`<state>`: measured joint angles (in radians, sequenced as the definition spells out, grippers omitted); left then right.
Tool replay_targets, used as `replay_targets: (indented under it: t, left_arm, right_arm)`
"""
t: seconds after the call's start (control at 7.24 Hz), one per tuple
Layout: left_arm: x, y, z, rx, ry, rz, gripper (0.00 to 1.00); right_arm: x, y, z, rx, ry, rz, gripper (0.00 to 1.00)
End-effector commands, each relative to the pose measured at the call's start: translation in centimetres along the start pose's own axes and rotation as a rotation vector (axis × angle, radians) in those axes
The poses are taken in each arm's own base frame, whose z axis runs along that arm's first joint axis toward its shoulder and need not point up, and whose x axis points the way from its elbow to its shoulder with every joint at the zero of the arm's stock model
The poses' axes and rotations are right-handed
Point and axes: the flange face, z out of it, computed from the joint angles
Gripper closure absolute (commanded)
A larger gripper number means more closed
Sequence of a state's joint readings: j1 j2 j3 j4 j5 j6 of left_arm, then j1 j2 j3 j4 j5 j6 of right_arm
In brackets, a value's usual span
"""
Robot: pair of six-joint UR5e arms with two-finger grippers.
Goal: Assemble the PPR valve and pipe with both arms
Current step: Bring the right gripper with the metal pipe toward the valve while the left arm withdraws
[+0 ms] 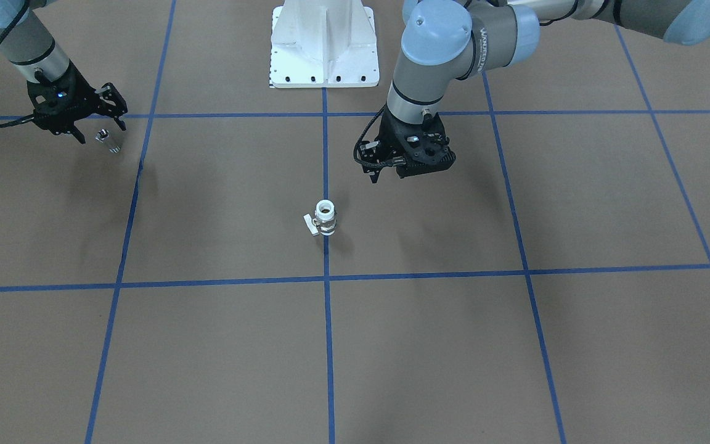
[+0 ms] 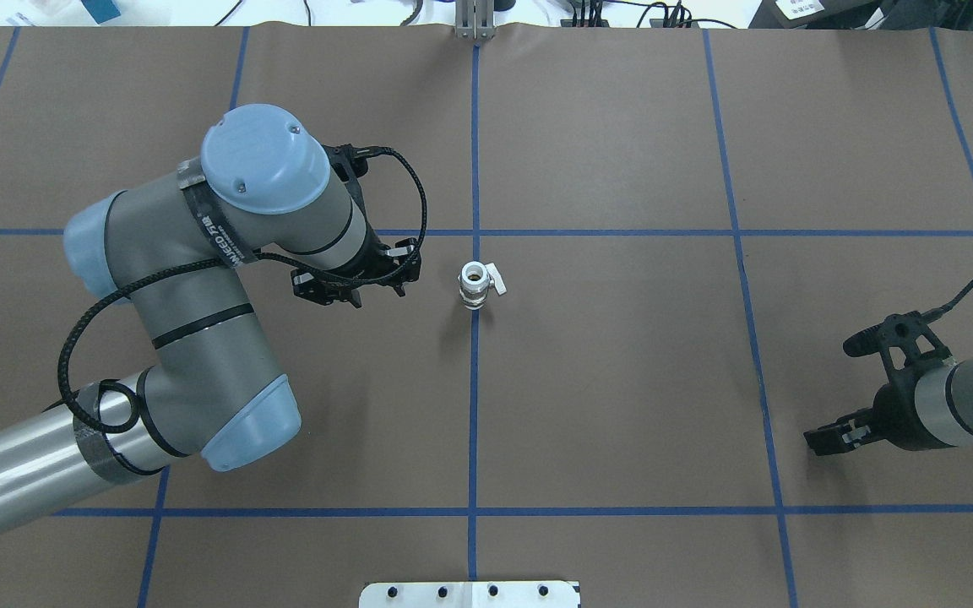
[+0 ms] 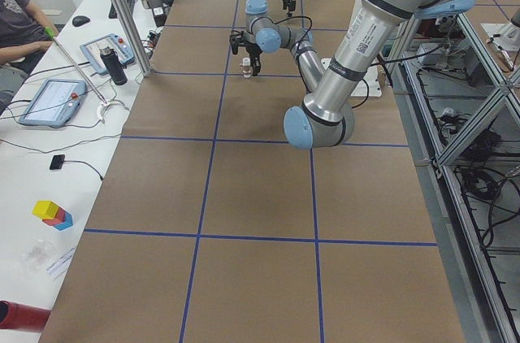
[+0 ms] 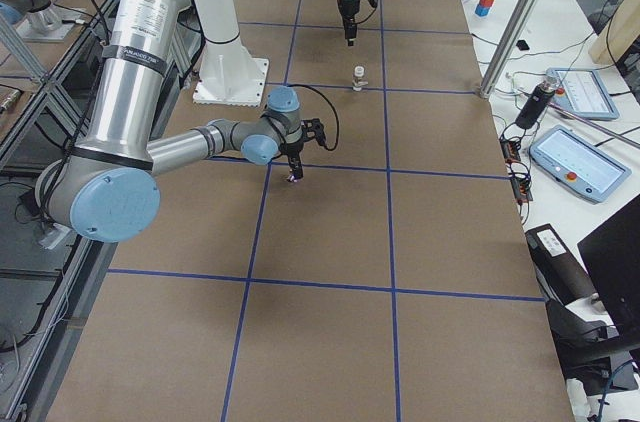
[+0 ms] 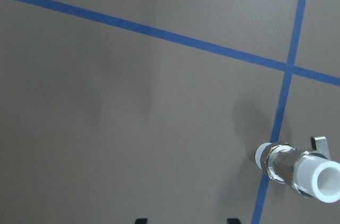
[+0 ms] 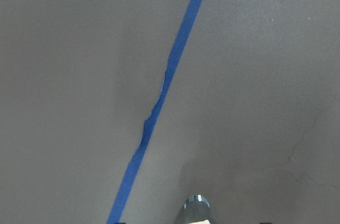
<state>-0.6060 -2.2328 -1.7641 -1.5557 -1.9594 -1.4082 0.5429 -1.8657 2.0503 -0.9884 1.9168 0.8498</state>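
The PPR valve [image 1: 325, 217] stands upright on the brown table at the centre blue tape line, white tube ends, metal middle, small side lever. It also shows in the overhead view [image 2: 476, 285] and the left wrist view [image 5: 297, 168]. My left gripper [image 2: 360, 287] is open and empty, hanging just beside the valve, not touching it. The pipe [image 1: 108, 140], a tiny silvery tube, stands far off at my right side. My right gripper [image 1: 102, 131] is open, its fingers on either side of the pipe [image 6: 196, 210] without touching it. The pipe does not show in the overhead view.
The white robot base plate [image 1: 324, 55] stands at the table's robot side. Blue tape lines divide the brown surface into squares. A side desk with tablets [image 3: 49, 99] and coloured blocks [image 3: 53, 214] runs along the operators' edge, where a person sits.
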Motion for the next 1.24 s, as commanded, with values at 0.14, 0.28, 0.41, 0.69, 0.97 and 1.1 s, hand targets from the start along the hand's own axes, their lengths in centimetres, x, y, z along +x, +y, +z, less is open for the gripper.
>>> replay_targets:
  t: [0.14,0.28,0.41,0.69,0.97,1.1]
  left_arm:
    - [0.06,0.03,-0.11,0.001,0.003,0.000,0.39]
    - [0.09,0.12,-0.06,0.000,0.003,0.001,0.39]
    - [0.01,0.10,0.00,0.000,0.002,0.000,0.39]
    - [0.04,0.10,-0.26,0.001,0.006,0.001,0.39]
    - [-0.03,0.11,-0.27,0.001,0.006,0.001,0.38]
    - [-0.03,0.11,-0.27,0.001,0.006,-0.001,0.38]
  right_arm:
    - [0.11,0.27,0.57,-0.005,0.012,-0.005,0.29]
    - [0.11,0.27,0.57,-0.005,0.012,-0.005,0.39]
    - [0.07,0.30,0.60,-0.006,0.012,-0.006,0.49]
    - [0.09,0.39,0.64,-0.008,0.013,-0.007,0.54]
    - [0.09,0.39,0.64,-0.008,0.013,-0.007,0.93]
    - [0.08,0.34,0.55,-0.006,0.012,-0.006,1.00]
